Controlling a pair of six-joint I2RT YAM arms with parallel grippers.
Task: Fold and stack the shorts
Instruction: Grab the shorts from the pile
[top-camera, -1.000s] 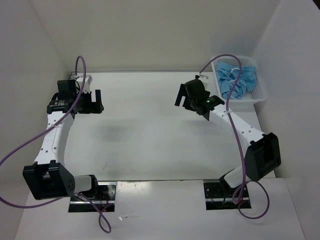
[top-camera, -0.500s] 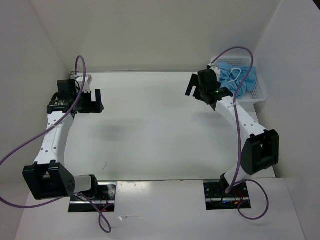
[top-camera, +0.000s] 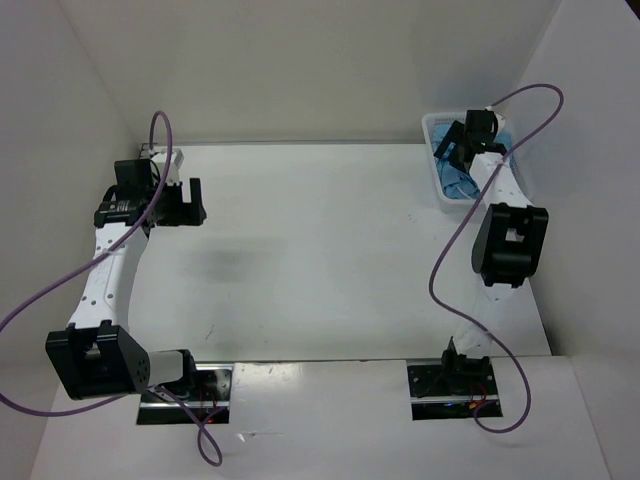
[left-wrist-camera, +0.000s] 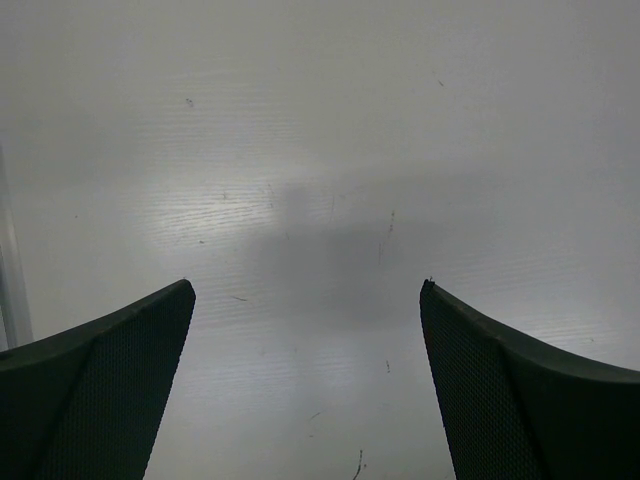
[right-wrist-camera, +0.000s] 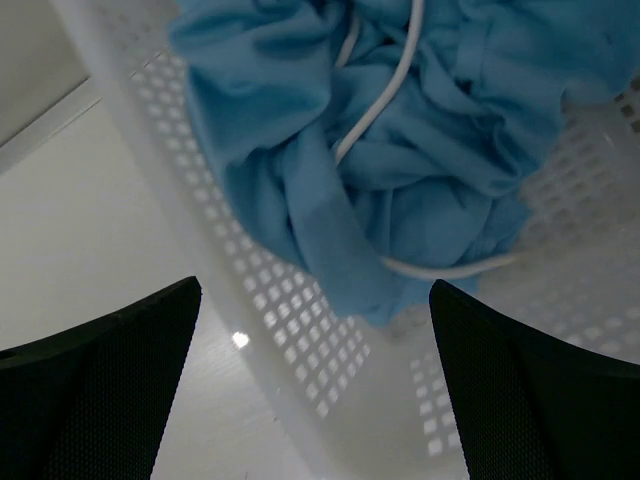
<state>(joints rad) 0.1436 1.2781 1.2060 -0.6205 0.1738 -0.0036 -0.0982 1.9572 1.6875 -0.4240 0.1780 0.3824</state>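
Light, limp and apt to bunch, the shorts (right-wrist-camera: 400, 170) lie crumpled in the mesh basket (right-wrist-camera: 300, 340) at the far right under the wide-open, empty right gripper (right-wrist-camera: 315, 290), probably best pinched at a thick fold, not the drawstring (right-wrist-camera: 375, 110); the left gripper (left-wrist-camera: 307, 290) hangs open, empty, at the left.

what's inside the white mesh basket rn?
Crumpled light blue shorts with a white drawstring looped over them, filling much of the basket. Whatever lies beneath the fabric, and how many pairs there are, is covered.
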